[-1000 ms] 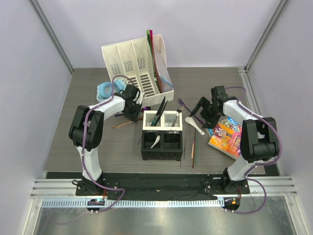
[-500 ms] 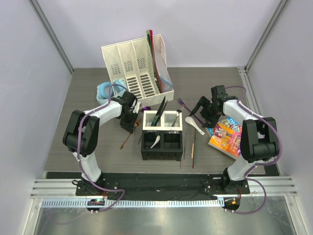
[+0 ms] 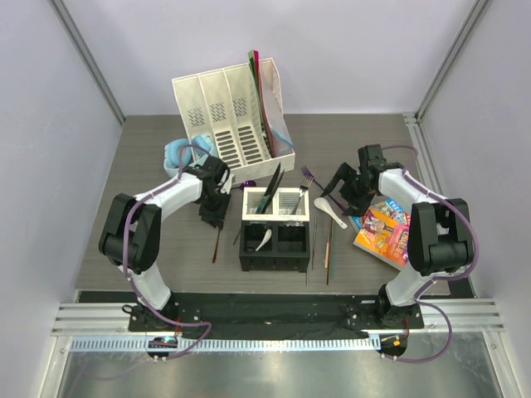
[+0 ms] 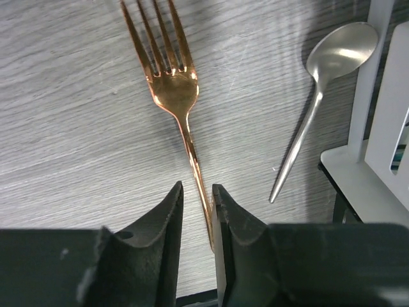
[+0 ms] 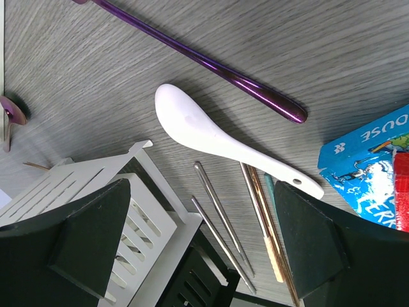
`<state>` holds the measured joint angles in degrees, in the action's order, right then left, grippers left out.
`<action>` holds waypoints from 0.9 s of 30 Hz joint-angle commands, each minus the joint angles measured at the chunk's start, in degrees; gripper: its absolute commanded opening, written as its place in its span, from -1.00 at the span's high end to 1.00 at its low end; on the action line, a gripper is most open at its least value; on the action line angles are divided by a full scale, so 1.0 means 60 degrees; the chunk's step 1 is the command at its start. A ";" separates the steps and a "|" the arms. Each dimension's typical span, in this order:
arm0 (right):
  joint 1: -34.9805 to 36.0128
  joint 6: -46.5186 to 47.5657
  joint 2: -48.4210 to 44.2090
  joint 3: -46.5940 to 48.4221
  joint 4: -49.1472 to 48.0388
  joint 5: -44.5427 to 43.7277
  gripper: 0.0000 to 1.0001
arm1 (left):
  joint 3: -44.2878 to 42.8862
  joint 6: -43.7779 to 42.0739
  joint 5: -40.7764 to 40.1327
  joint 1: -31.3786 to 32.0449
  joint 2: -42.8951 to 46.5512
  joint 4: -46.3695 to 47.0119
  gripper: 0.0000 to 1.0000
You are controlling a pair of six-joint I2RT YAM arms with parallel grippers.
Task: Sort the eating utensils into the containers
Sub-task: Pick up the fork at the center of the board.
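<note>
The left end effector (image 4: 197, 192) stands narrowly open astride the handle of a copper fork (image 4: 171, 83), which lies flat on the grey surface (image 4: 64, 128) left of the caddy (image 3: 275, 220). The right end effector (image 5: 201, 192) gapes wide and empty over a white soup spoon (image 5: 217, 137) just right of the caddy. Pale walls (image 3: 332, 50) enclose the surface.

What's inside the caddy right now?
A white spoon lies in the near-left black cell of the caddy; dark utensils lean out of the far-left white cell. The other two cells' floors are shadowed or hidden by walls.
</note>
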<state>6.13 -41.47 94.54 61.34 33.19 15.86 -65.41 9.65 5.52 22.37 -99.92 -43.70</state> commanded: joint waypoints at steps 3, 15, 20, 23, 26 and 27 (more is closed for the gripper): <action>-0.0055 0.0130 0.0063 0.0455 -0.0068 0.0184 -0.99 | -0.0509 0.0003 -0.0479 -0.0008 0.0029 0.0004 0.46; -0.0070 0.0115 0.0034 0.0485 -0.0082 0.0126 -0.99 | -0.1301 -0.0114 -0.0305 -0.0008 -0.1086 0.0091 0.45; -0.0084 0.0086 0.0048 0.0455 -0.0068 0.0111 -0.99 | -0.1272 -0.0085 -0.0232 -0.0008 -0.1364 0.0062 0.46; -0.0084 0.0086 0.0049 0.0455 -0.0097 0.0096 -0.99 | -0.1112 -0.0041 0.0031 -0.0008 -0.1335 0.0003 0.53; -0.0070 0.0057 0.0049 0.0440 -0.0112 0.0082 -0.99 | -0.0805 0.0032 0.0280 -0.0022 -0.1233 0.0062 0.67; -0.0070 0.0042 0.0063 0.0440 -0.0141 0.0096 -0.99 | -0.0716 0.0047 0.0397 0.0007 -0.1131 0.0091 0.74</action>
<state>5.87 -41.08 94.56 62.43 33.17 16.21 -71.33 9.91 4.43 22.35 -107.53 -43.42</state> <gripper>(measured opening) 0.996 0.181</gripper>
